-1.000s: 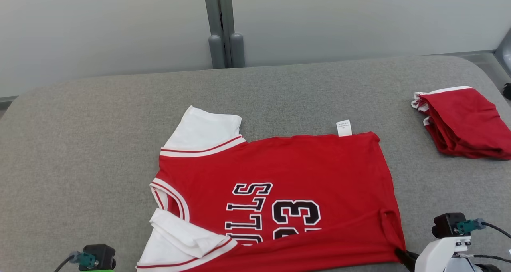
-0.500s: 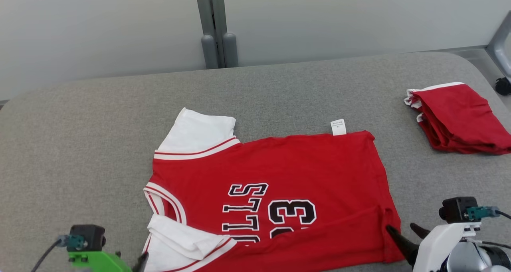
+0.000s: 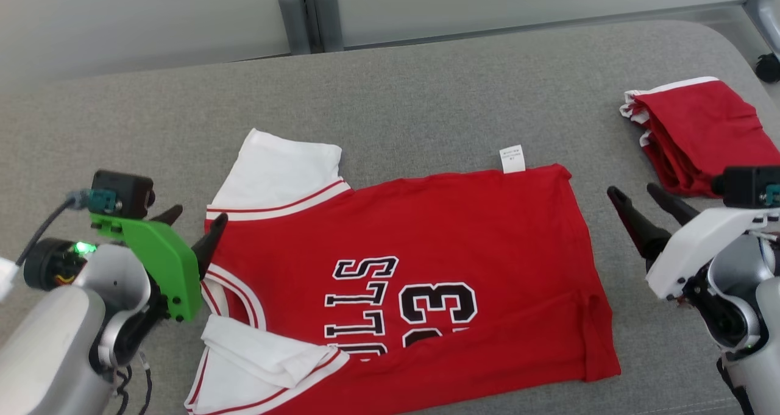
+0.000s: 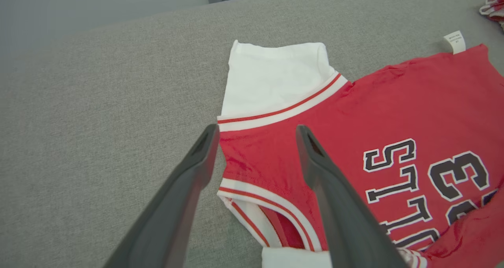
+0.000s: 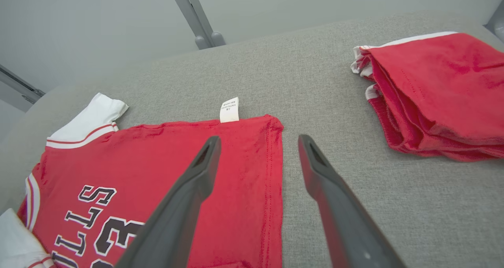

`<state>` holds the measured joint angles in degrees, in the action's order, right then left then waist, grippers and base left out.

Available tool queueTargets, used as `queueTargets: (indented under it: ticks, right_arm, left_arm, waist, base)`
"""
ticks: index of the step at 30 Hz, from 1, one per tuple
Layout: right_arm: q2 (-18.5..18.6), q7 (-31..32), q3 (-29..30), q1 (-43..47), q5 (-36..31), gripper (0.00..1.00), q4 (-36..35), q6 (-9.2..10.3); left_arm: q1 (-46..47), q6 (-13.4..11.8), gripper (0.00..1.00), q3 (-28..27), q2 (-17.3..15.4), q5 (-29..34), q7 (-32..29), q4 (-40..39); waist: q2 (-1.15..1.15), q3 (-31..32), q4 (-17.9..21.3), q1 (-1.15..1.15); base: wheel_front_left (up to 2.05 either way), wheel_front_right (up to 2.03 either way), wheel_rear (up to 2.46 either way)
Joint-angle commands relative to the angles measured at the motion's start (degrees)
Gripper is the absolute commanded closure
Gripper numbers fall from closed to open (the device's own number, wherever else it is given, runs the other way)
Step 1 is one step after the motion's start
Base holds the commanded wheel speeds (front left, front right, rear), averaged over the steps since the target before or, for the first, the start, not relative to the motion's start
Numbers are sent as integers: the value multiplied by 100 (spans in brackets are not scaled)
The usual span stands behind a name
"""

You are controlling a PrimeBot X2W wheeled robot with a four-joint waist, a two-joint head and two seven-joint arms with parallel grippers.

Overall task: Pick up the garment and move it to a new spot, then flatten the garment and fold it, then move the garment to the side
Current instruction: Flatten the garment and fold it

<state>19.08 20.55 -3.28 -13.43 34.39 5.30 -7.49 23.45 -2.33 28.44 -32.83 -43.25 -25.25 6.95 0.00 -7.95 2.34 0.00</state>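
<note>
Across the middle of the grey surface [image 3: 426, 80], reaching toward its near edge, a red jersey [image 3: 475, 232] lies print up with its near side folded over part of the print: black letters and the number 23, outlined in white. The collar end is turned toward the left edge and the hem toward the right edge. The far sleeve [image 3: 280, 168], white with a red stripe, is laid out flat. The near sleeve [image 3: 256, 357] is crumpled and folded over on itself by the near edge. A white label [image 3: 512, 159] is seen sticking out from the jersey's far side, close to the hem corner. A low crease is seen in the cloth by the near hem corner.

The left hand [image 3: 200, 214] is held at the collar end, beside the jersey's shoulder. Its two dark fingers are spread apart and nothing is gripped between them. In the left wrist view the red shoulder and striped neckline are framed between the fingers. No fingertip touches the cloth.

The right hand [image 3: 631, 189] is held just beside the hem, likewise released and empty, with its fingers parted. In the right wrist view one finger is seen over the hem and the other over bare surface.

Toward the far right corner a folded red pile [image 3: 701, 128] with white trim is seen, well apart from the jersey.
</note>
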Motion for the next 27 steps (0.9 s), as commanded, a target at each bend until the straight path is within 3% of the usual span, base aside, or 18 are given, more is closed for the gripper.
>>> queueTargets:
  ticks: [1, 8, 12, 20, 27]
  right_arm:
    - [68, -23, -20, -247, 27, 0, 134, 0]
    - [179, 173, -172, -1286, 153, 0, 1019, 0]
    - [157, 293, -417, -1812, 277, 0, 1368, 0]
    - [46, 508, -971, -2424, 469, 0, 1924, 0]
    - [58, 469, -1593, -2534, 625, 0, 1900, 0]
  left_arm:
    - [349, 113, 0, 39, 37, -8, -107, 162]
    - [1778, 622, 0, 328, 369, 35, -704, 1132]
    - [2468, 782, 0, 481, 520, 51, -1023, 1671]
    - [3389, 922, 0, 749, 759, 149, -1150, 2633]
    - [3899, 973, 0, 917, 818, 224, -934, 3414]
  waist:
    - [0, -421, 83, 0]
    - [0, -1058, 65, 0]
    - [0, -1367, 78, 0]
    - [0, -1718, 145, 0]
    - [0, -1883, 318, 0]
  base:
    - [0, 0, 0]
    - [0, 0, 0]
    - [0, 0, 0]
    - [0, 0, 0]
    - [0, 0, 0]
